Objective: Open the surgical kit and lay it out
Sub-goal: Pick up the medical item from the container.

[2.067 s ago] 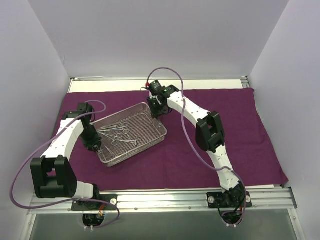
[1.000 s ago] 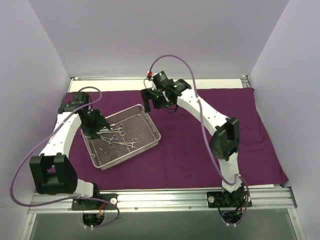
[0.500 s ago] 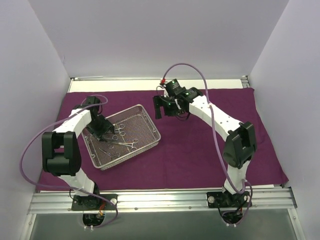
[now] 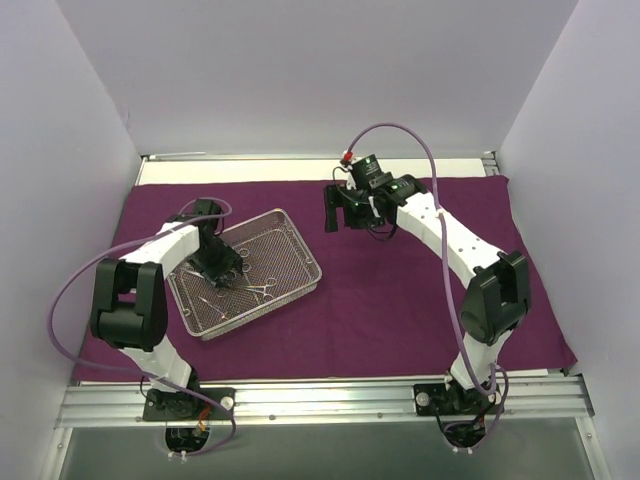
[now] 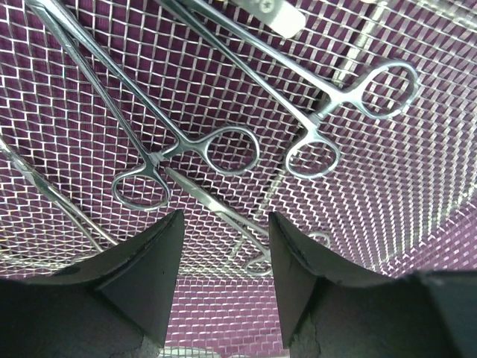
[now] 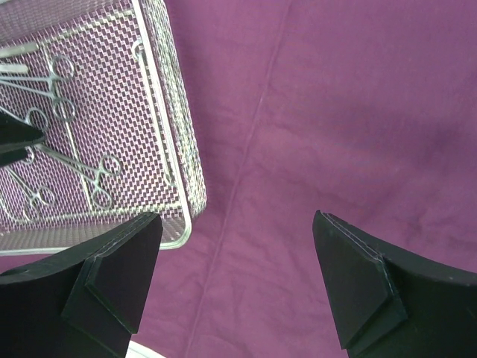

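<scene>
The dark purple cloth lies spread flat over the table. On its left part sits the silver wire-mesh tray, holding several scissor-handled clamps. My left gripper is down inside the tray. In the left wrist view it is open just above the mesh, its fingers either side of a thin clamp, with another clamp's rings just ahead. My right gripper hangs wide open and empty over bare cloth, just right of the tray's rim.
White walls close in the left, back and right sides. A strip of white table shows behind the cloth. A metal rail carrying both arm bases runs along the near edge. The cloth's right half carries nothing.
The tray slid left, away from the right gripper. My left gripper moved further into the tray and its jaws narrowed. The right arm drew off to the right of the tray, staying open.
</scene>
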